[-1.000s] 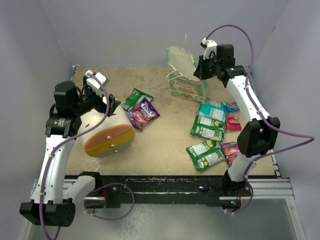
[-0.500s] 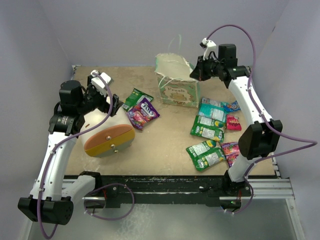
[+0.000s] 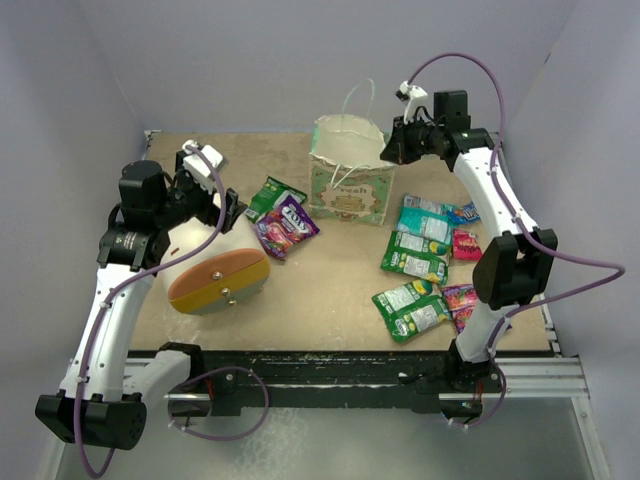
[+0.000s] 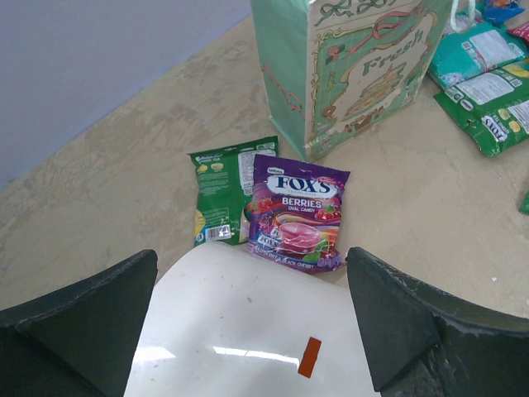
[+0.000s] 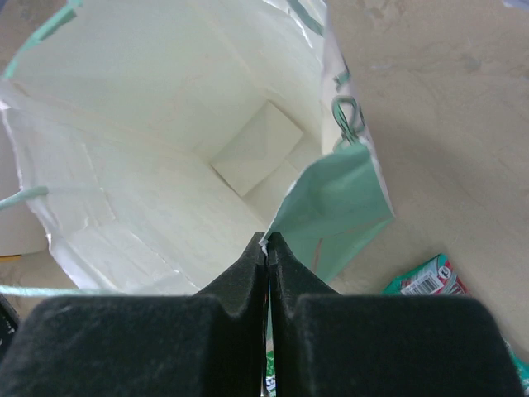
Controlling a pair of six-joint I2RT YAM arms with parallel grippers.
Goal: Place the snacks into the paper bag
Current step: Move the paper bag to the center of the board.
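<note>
Now the paper bag [image 3: 348, 185] stands upright with its mouth facing up and its printed label toward the arms. A second ago it already stood upright a little further to the right, so it has been drawn slightly toward the middle of the counter [image 3: 320, 300]. The right fingers [image 5: 235, 285] are pressed together, pinching the bag's rim at the top edge of its mint side panel. The wrist view looks straight down into the bag and shows only the pale folded base, so I judge that no packet is inside yet and the bag is only being made ready. Most of the snacks [image 3: 420, 255] lie flat in a loose cluster to the right of the bag and nearer the arms. A purple FOXS packet [image 4: 297, 211] and a green packet [image 4: 221, 194] lie just left of the bag. The left fingers [image 4: 83, 322] are spread wide, one on each side of the narrow end of the cream cone-shaped object [image 3: 215, 270], well left of the bag; I cannot tell whether they touch it. The bag's thin rim and its white loop handles rising above the mouth are the edges to steer round. In front of the bag the counter lies bare, which gives room for an approach, and the mouth looks wide enough for a flat packet dropped from above.
</note>
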